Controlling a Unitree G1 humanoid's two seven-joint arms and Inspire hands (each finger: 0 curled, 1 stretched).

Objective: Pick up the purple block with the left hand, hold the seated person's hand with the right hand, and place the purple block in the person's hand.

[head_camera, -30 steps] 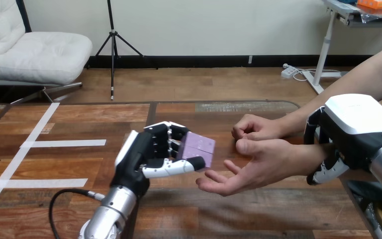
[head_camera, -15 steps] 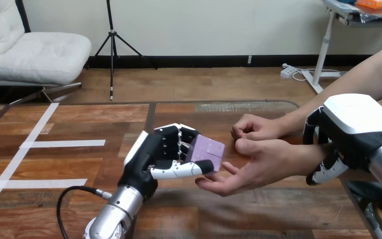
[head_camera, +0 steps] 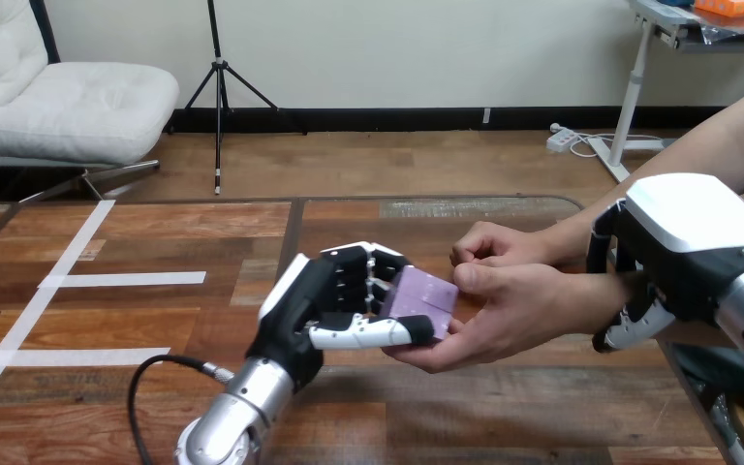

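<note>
Where the purple block sat: in the left hand, against the person's hand, above the desk.
Left hand: fingers and thumb gripped the block.
Right hand: curled round the person's wrist.

Left hand and right hand are showing white shells over black frames — fingers alternating black-and-white, forearms shining silver.

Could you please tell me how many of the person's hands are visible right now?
2. The person's open hand lies palm up right of centre, touching the purple block in the robot's left hand; the person's curled hand sits just beyond it.
</note>
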